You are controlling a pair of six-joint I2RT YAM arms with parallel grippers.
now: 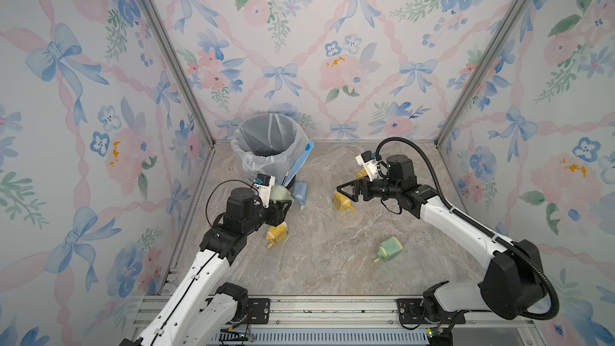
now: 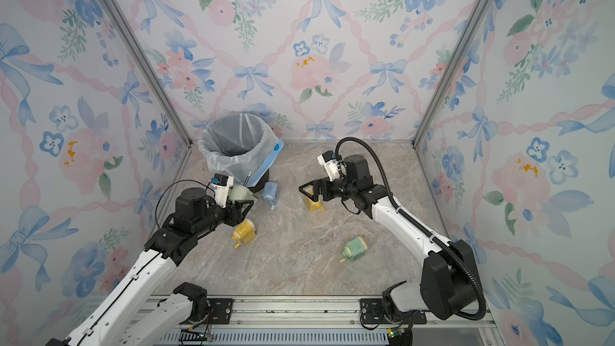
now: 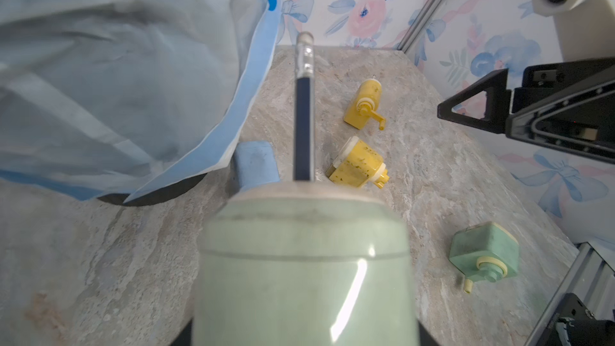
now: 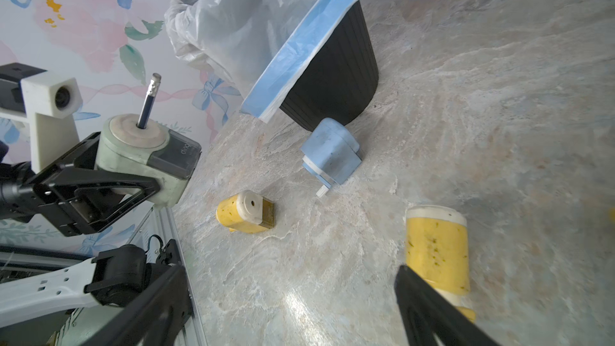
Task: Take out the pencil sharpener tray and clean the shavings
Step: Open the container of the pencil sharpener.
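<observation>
My left gripper [image 1: 283, 206] is shut on a pale green pencil sharpener [image 1: 281, 194], held off the table beside the bin. A dark pencil [image 3: 303, 111] sticks out of its round front. In the right wrist view its smoky grey tray [image 4: 174, 158] sits closed in the body, just past the black fingers [image 4: 133, 184]. I cannot make out any shavings. The green body [image 3: 306, 261] fills the lower middle of the left wrist view and hides the jaws. My right gripper [image 1: 344, 196] hangs open over a yellow sharpener [image 1: 342, 202], apart from it, with nothing between its fingers [image 4: 429, 304].
A black bin [image 1: 269, 141] with a clear liner stands at the back left. A blue sharpener [image 1: 300, 193] lies at its foot. More sharpeners lie on the marble top: yellow [image 1: 277, 232] by my left arm, yellow [image 1: 361, 173] behind my right wrist, green [image 1: 389, 249] front right.
</observation>
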